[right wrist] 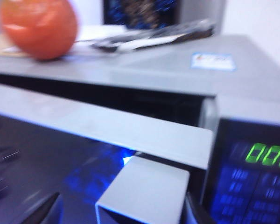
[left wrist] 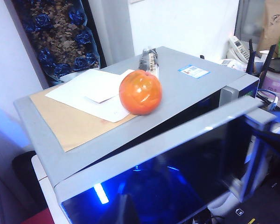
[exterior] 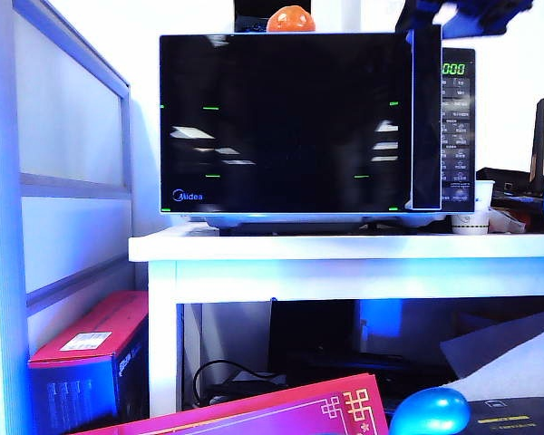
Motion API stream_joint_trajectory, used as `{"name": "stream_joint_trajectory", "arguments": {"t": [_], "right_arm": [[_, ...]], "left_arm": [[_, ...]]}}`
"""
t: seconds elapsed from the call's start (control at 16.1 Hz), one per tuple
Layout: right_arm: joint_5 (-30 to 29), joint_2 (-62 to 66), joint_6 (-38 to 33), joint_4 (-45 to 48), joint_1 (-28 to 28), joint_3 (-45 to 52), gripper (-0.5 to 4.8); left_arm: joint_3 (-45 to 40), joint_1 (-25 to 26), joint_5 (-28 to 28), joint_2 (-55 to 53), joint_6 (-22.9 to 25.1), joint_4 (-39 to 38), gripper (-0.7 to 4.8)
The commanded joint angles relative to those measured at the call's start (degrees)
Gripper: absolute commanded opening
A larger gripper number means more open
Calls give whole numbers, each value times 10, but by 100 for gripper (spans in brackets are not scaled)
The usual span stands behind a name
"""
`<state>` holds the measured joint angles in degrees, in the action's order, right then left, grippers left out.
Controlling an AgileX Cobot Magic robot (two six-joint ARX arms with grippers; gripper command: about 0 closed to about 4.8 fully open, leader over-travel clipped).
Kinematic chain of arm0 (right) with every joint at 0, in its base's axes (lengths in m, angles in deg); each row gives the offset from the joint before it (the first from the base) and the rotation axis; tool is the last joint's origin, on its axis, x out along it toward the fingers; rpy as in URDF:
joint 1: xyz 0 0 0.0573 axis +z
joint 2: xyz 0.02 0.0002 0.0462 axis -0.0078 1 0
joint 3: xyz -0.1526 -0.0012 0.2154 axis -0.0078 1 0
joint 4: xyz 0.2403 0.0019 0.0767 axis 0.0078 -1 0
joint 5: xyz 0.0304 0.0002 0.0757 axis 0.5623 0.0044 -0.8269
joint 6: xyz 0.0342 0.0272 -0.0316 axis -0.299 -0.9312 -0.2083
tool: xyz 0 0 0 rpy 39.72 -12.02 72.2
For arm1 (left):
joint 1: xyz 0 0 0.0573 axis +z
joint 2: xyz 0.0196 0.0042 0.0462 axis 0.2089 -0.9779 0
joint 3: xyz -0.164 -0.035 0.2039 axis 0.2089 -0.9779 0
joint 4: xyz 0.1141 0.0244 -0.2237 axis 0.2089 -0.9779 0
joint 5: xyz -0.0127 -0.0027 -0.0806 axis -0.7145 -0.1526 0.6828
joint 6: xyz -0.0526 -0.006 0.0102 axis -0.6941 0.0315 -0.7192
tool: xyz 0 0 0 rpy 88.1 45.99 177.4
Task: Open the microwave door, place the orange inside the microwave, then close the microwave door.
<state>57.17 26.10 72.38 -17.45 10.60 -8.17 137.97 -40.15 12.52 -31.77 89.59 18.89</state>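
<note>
Overhead, orange (left wrist: 140,92) atop microwave, door (left wrist: 177,154) ajar

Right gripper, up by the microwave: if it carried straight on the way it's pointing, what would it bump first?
Likely the top end of the door's handle, standing just ahead of the right gripper between its fingers. Beyond it lies the microwave roof. The picture is blurred, so depth is uncertain.

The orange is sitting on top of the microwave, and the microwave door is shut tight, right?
Not quite. The orange does sit on top of the microwave, but the microwave door is slightly open: the left wrist view shows a dark gap between the door's top edge and the body.
</note>
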Motion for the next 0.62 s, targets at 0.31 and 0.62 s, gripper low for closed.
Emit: {"name": "stream_joint_trajectory", "arguments": {"t": [0.31, 0.62], "right_arm": [[67, -110, 33, 7, 7, -7, 336], [45, -62, 26, -28, 2, -7, 336]], "left_arm": [[3, 0, 2, 2, 2, 8, -5], [3, 0, 2, 1, 2, 7, -5]]}}
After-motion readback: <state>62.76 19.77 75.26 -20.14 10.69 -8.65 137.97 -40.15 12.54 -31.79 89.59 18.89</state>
